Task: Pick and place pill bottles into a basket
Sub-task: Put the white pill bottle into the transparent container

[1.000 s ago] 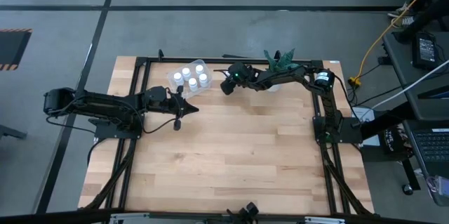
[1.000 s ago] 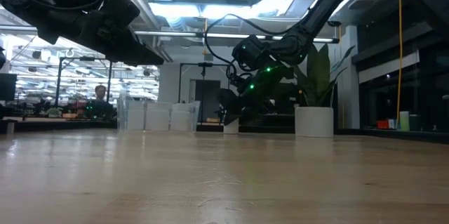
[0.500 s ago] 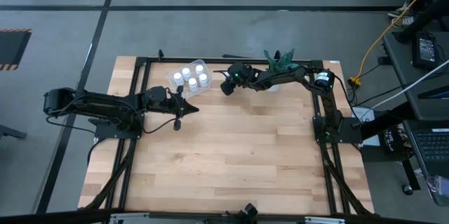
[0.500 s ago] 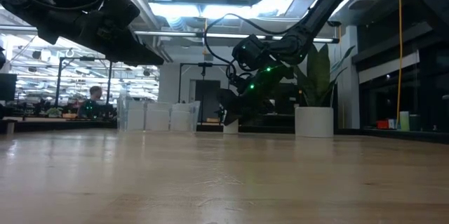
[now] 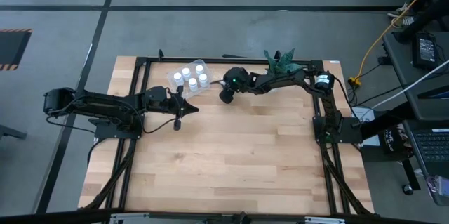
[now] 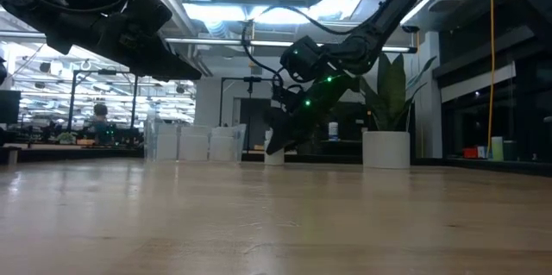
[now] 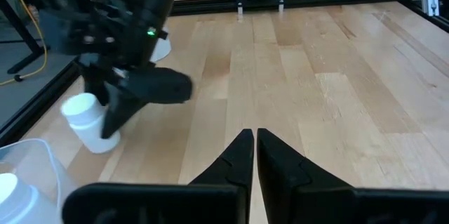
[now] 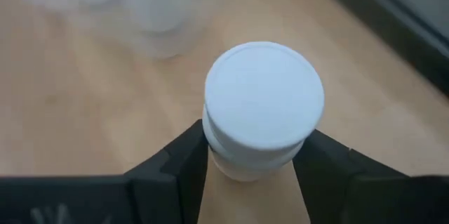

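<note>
White pill bottle [image 8: 261, 108] pinched in my right hand [image 8: 251, 155] beside basket [image 5: 189, 78]; left hand [image 7: 254, 155] pressed together over bench [image 5: 238, 154].

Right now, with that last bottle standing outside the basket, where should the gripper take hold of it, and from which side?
Grip the bottle on its round body just under the cap, coming from above with a finger on either side. It stands upright on the table, so the sides are free. The right gripper already straddles it that way, fingers against the body. The basket sits close beside.

An open-plan lab: concrete floor [image 5: 210, 34], framed wooden table [image 5: 238, 154], desks [image 6: 69, 141] under ceiling lights [image 6: 233, 12].
</note>
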### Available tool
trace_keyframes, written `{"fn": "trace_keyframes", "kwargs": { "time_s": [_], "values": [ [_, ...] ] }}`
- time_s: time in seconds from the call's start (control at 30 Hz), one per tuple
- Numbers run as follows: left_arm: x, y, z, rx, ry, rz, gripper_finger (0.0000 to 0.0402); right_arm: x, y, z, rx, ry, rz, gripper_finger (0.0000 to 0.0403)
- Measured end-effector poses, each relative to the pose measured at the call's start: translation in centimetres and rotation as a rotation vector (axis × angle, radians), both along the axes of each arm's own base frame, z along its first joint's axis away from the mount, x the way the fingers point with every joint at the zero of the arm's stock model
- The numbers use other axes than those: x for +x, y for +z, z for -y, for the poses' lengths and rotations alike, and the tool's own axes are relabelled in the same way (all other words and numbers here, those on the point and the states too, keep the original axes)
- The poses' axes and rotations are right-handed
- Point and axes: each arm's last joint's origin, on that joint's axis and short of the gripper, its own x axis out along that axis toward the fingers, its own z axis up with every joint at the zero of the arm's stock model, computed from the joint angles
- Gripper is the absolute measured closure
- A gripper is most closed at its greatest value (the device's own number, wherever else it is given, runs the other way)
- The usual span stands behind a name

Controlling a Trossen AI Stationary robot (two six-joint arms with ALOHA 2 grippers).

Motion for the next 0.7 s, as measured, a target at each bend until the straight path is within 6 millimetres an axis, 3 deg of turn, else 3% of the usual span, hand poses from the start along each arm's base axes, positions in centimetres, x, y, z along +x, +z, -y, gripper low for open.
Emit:
{"fn": "trace_keyframes", "kwargs": {
  "time_s": [0.33,0.7],
  "values": [
    [0.0,0.0,0.0,-0.022,0.008,0.003,0.0386,-0.1,1.5,-3.2,0.002,0.177,-0.111,0.0228],
    [0.0,0.0,0.0,-0.024,0.007,0.002,0.0372,0.7,2.1,-6.4,0.096,0.403,-0.05,0.023]
  ]
}}
